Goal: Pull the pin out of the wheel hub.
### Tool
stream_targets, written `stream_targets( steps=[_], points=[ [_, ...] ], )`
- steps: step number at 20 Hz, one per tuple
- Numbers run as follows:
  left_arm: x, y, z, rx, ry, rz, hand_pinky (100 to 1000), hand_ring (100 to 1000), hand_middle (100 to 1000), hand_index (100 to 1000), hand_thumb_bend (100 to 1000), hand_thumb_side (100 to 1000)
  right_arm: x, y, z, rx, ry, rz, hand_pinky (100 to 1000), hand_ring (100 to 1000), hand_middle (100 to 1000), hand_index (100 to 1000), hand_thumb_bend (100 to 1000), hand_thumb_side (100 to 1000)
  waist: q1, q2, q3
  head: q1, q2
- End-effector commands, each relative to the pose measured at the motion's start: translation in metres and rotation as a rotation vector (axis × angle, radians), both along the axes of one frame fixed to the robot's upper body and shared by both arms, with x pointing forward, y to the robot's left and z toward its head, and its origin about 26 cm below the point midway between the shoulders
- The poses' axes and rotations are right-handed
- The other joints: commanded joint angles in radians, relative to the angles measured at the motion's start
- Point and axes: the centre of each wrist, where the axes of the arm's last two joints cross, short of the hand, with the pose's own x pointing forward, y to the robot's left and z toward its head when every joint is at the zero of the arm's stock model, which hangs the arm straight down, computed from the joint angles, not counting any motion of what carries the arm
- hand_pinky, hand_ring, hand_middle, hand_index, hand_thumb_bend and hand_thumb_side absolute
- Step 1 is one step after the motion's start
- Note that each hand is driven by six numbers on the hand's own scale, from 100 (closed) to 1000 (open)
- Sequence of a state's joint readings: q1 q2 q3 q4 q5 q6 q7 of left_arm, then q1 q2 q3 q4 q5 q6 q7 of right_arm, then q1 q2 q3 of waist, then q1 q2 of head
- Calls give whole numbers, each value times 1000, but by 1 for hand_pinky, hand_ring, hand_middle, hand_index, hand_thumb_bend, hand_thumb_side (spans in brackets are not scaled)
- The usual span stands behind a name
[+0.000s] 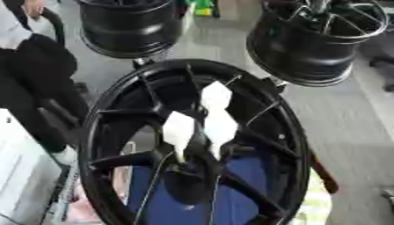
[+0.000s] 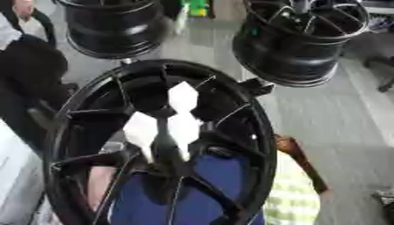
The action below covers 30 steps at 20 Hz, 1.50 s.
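The big black wheel (image 1: 289, 132) fills the middle of the view. Its open face looks up at the camera and it leans a little, so its round rim looks like an egg shape. The long way of that shape runs from the far side down to the near side, and the top tips a bit to the right.

The hub (image 1: 192, 151) sits in the middle of the wheel, a bit nearer than its center. Thin black spokes (image 1: 123, 113) run out from the hub to the rim on all sides. Three bright white patches (image 1: 216, 99) lie close together right at the hub, one above and two side by side below it. They are too bright to tell what they are. I cannot make out a pin in the hub, so I cannot tell which way it points.

No robot hand shows in either view, so I cannot tell how the hands are held.

Something blue (image 1: 242, 176) shows through the near spokes. A brown stick (image 2: 301, 166) leans just beside the wheel's right rim.

Two more black wheels are above the grey floor (image 1: 350, 127) behind it, one far left (image 1: 127, 28) and one far right (image 1: 308, 48). The right one shows its spokes on top.
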<state>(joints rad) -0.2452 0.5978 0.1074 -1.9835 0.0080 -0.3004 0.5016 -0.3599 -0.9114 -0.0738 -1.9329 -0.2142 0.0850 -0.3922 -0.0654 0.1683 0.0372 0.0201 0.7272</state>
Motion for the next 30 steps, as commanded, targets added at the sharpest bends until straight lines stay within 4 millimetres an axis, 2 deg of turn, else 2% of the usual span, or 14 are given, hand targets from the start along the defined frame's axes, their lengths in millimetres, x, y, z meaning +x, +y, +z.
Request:
stream_targets(
  steps=[1, 8, 11, 13, 18, 21, 24, 30],
  points=[
    [-3, 1, 10, 36, -28, 0, 758, 810, 731, 843, 242, 535, -3, -2, 10, -22, -31, -14, 847, 772, 756, 848, 100, 518, 3, -15, 0, 0, -15],
    [-3, 1, 10, 37, -28, -2, 759, 810, 731, 843, 242, 535, -4, 0, 13, -54, -28, -15, 848, 775, 757, 849, 100, 472, 2, -15, 1, -1, -13],
    [-3, 0, 10, 37, -24, -5, 758, 810, 731, 843, 239, 539, -4, 4, 19, -156, 9, -5, 850, 781, 759, 851, 100, 440, 1, -15, 4, -3, -13],
    [-3, 0, 10, 39, -23, -6, 758, 810, 731, 843, 240, 538, -6, 9, 24, -285, 57, 7, 855, 790, 760, 855, 100, 405, -1, -15, 7, -6, -13],
    [-2, -1, 11, 44, -19, -16, 758, 810, 730, 843, 237, 541, -11, 24, 43, -789, 225, 53, 869, 819, 779, 860, 100, 425, -5, -16, 13, -16, -10],
    [-2, -2, 11, 47, -16, -25, 758, 810, 730, 843, 237, 541, -12, 35, 53, -1012, 293, 106, 874, 832, 788, 866, 111, 435, -8, -17, 17, -23, -11],
    [-1, -4, 12, 53, -14, -34, 758, 810, 731, 843, 238, 538, -9, 47, 60, -1169, 334, 174, 879, 842, 795, 871, 184, 429, -11, -21, 20, -30, -9],
    [-1, -5, 13, 61, -6, -46, 758, 811, 731, 843, 238, 537, 7, 71, 65, -1382, 424, 316, 883, 853, 808, 876, 231, 471, -15, -30, 25, -46, -9]
  ],
)
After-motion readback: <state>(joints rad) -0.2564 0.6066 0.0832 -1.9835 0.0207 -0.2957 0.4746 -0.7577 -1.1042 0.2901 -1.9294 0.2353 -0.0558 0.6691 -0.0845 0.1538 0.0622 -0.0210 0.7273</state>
